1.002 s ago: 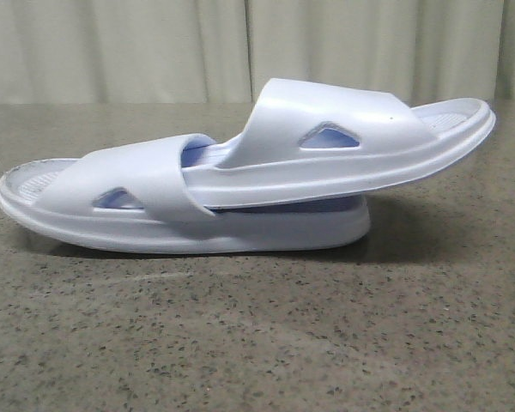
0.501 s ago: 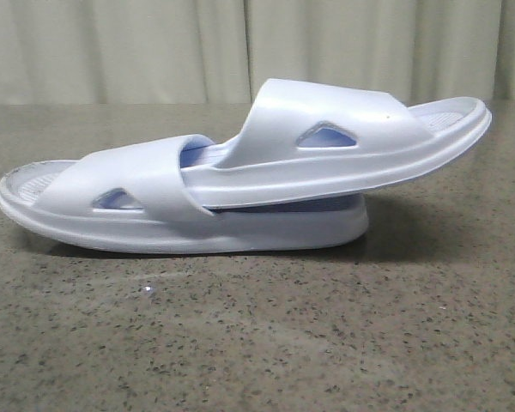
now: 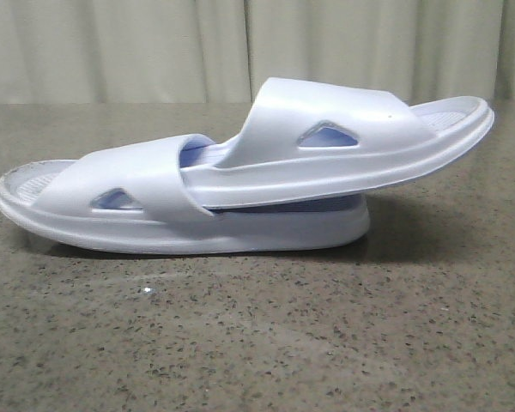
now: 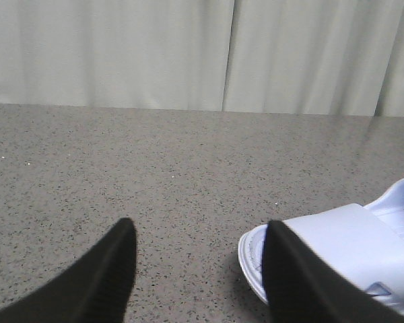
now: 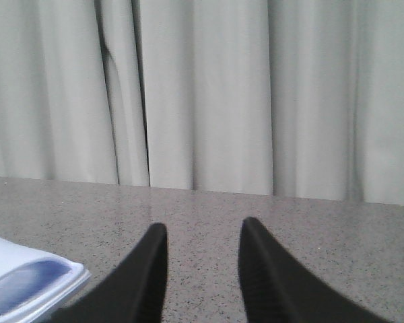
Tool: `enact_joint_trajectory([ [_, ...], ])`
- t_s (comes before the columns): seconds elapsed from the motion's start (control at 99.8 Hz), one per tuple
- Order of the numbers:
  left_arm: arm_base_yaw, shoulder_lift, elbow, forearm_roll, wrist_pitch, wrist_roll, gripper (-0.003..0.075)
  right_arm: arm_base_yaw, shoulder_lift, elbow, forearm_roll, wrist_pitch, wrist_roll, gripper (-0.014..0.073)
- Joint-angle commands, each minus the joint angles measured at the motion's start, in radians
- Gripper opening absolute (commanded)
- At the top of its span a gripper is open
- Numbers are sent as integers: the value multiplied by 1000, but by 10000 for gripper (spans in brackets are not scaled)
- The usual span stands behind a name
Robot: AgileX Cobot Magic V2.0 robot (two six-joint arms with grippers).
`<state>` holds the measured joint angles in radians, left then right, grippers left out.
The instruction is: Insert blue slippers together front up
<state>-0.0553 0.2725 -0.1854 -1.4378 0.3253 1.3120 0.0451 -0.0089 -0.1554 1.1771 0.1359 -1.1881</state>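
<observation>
Two pale blue slippers lie nested on the speckled table. The lower slipper (image 3: 137,206) lies flat with its toe end pointing left. The upper slipper (image 3: 343,142) is pushed under the lower one's strap and slopes up to the right, its far end lifted off the table. Neither gripper shows in the front view. My left gripper (image 4: 198,232) is open above bare table, with one end of the lower slipper (image 4: 350,249) beside and partly behind one of its fingers. My right gripper (image 5: 202,235) is open and holds nothing, with a slipper end (image 5: 27,282) off to one side.
The grey speckled tabletop (image 3: 266,335) stretches in front of the slippers. A pale pleated curtain (image 3: 154,43) closes the scene behind the table's far edge.
The raised end of the upper slipper wobbles slightly, and the lower slipper's left end shifts a little. No gripper is seen touching either.
</observation>
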Motion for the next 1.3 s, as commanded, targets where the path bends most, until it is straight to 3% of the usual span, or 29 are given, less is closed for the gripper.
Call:
enact_joint_trajectory([
  [0.0,-5,7,-28,-33,-12,-3,165,2,-17,-26,2,-41,-15,41],
  [0.1,-5,7,-28,-37,-12,-3,13,2,-17,-26,2,-41,-15,-76],
  [0.14,-5,7,-28,-37,-12,-3,16,2,-17,-26,2,-41,-15,-109],
  [0.541,-5,7,-28,-37,-12,-3,16,2,-17,-26,74,-38,-15,-107],
  [1.292,-59,7,-28,-37,-53,-3,16,2,-17,-26,74,-40,-15,-107],
])
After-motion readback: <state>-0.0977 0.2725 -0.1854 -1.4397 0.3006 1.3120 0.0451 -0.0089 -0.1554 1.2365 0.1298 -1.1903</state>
